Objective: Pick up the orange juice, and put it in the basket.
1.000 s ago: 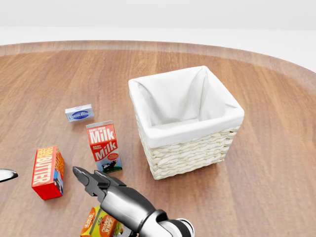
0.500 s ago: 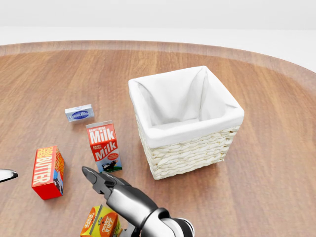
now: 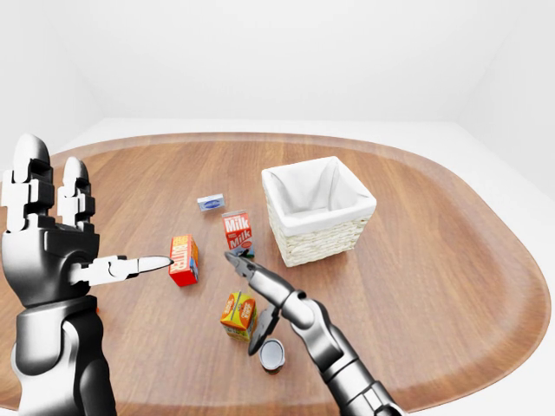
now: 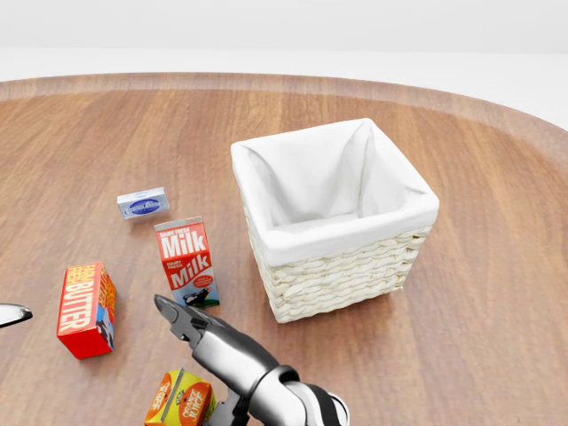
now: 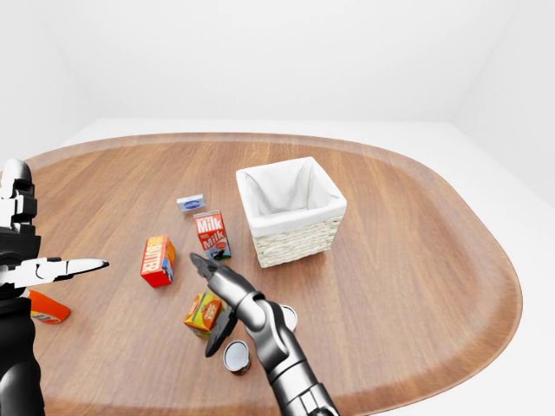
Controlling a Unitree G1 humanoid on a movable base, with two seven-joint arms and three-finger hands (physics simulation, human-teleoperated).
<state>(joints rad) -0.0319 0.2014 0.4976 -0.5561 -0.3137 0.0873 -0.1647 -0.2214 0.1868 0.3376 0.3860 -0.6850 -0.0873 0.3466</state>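
- Since the earlier frames the right hand (image 3: pixel 257 299) has slid slightly toward the basket side and lowered, so more of the orange juice carton (image 3: pixel 238 314) shows beside it in the head view; nothing else on the worktop (image 3: pixel 434 260) has shifted.
- The right hand is spread open with nothing in it: one finger points toward the milk carton (image 3: pixel 238 232), another hangs down just beside the juice.
- The left hand (image 3: pixel 52 251) is raised near the worktop's left edge, fingers extended, empty.
- The orange juice carton stands upright near the worktop's near edge, with a small can (image 3: pixel 272 354) just beside it, the butter box (image 3: pixel 183 260) farther up-left, and the basket (image 3: pixel 319 211) well apart toward the middle.
- Judged by its look, the carton is a light, stiff, smooth-sided box; a squeeze across two opposite flat faces around mid-height should hold it, while a grip near the top could tip it.
- The small blue box (image 3: pixel 210 202) lies beyond the milk.
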